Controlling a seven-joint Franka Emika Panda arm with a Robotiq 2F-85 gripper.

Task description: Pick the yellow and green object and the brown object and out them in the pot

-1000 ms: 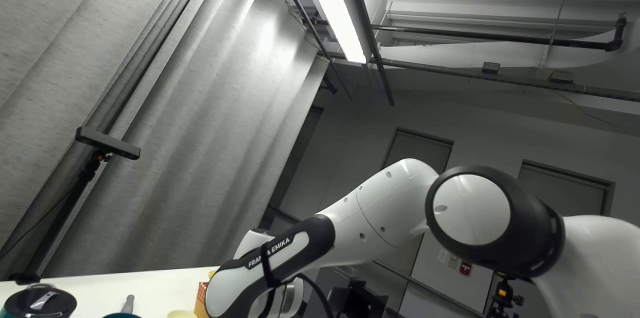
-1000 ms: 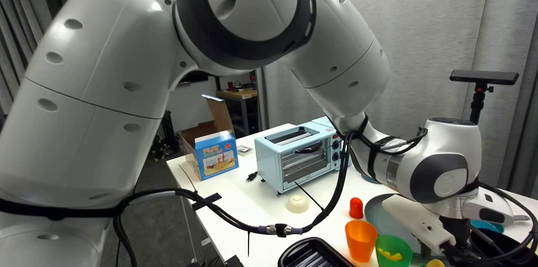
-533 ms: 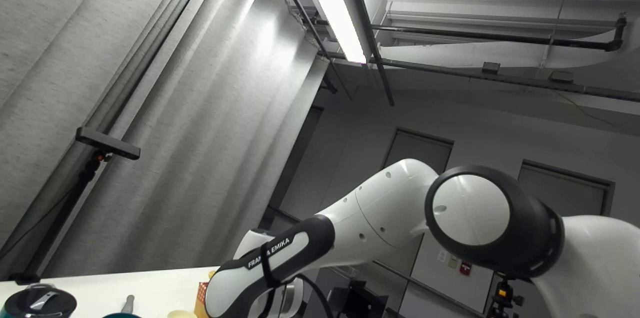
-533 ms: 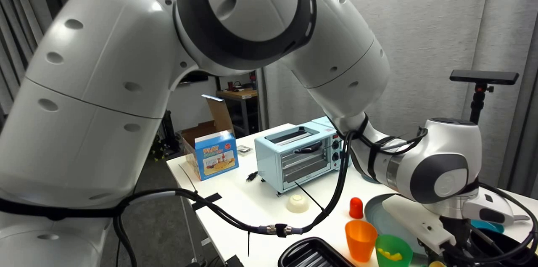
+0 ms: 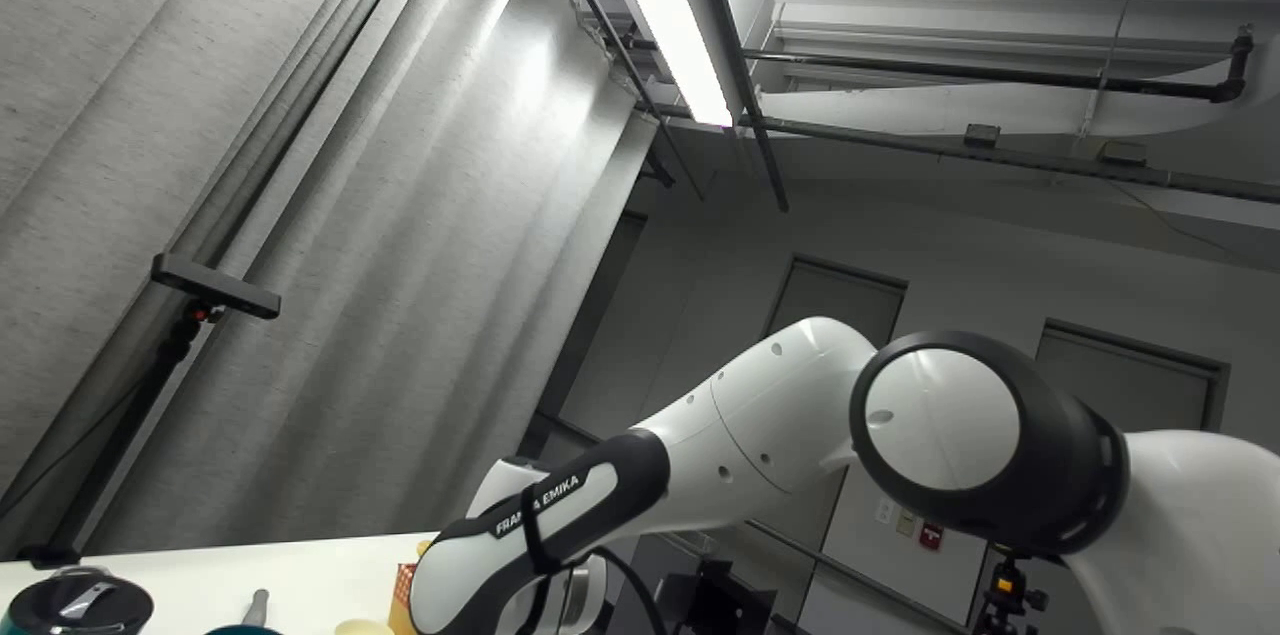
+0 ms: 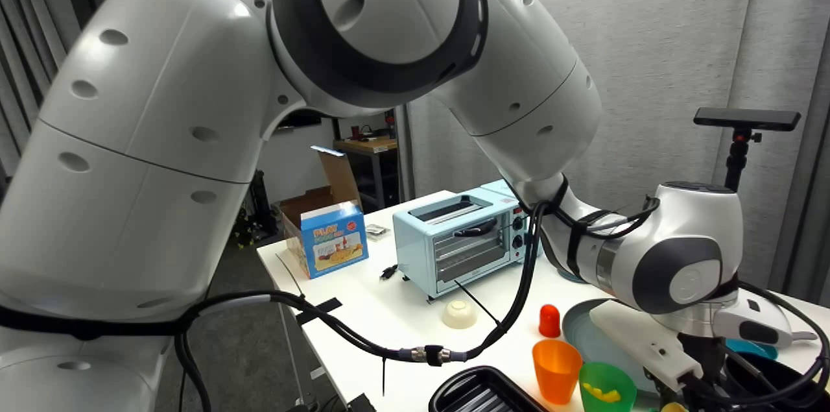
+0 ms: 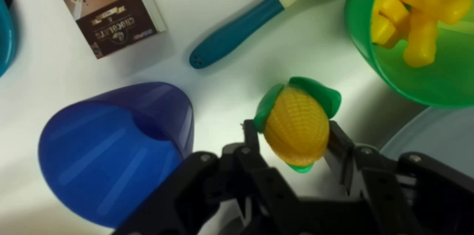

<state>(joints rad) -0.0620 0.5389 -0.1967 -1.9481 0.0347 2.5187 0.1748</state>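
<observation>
The yellow and green object, a toy corn cob (image 7: 296,127), stands between the fingertips of my gripper (image 7: 292,127) in the wrist view. Both fingers press its sides, so the gripper is shut on it. Only a sliver of the yellow top (image 6: 674,407) shows in an exterior view. A brown chocolate box (image 7: 111,13) lies at the upper left of the wrist view, apart from the gripper. A teal pot with a black lid (image 5: 80,603) is cut off at the lower left of an exterior view. Whether the teal rim (image 7: 4,39) in the wrist view belongs to it, I cannot tell.
A blue cup (image 7: 107,161) is left of the corn, a green cup (image 7: 357,31) with yellow pieces to its upper right. A blue-handled utensil (image 7: 237,31) lies above. An orange cup (image 6: 556,370), grey plate (image 6: 580,324) and black tray (image 6: 483,392) are also near.
The fingers have moved inward against the corn, and the gripper has shut on it. The arm itself has hardly moved.
</observation>
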